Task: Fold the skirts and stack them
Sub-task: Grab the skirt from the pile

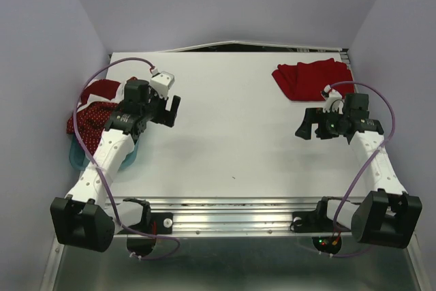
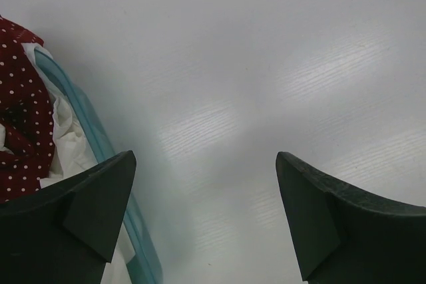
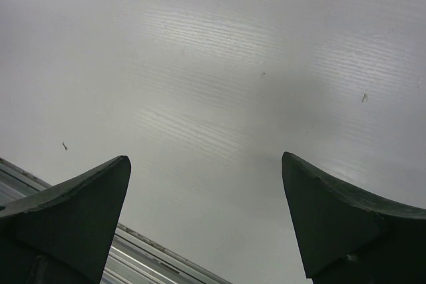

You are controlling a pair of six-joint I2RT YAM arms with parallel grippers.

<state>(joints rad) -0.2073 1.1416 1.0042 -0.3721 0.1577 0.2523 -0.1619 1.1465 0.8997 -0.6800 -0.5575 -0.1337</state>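
White arms [image 1: 102,158], black joints [image 1: 82,223], purple cables [image 1: 95,76], black wedge-fingered left claw [image 2: 206,164] and right claw [image 3: 206,164].

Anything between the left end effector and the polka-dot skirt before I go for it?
Only the teal bin's rim: the polka-dot skirt lies behind it with white cloth, close beside the open left end effector. Nothing else visible stands between them.
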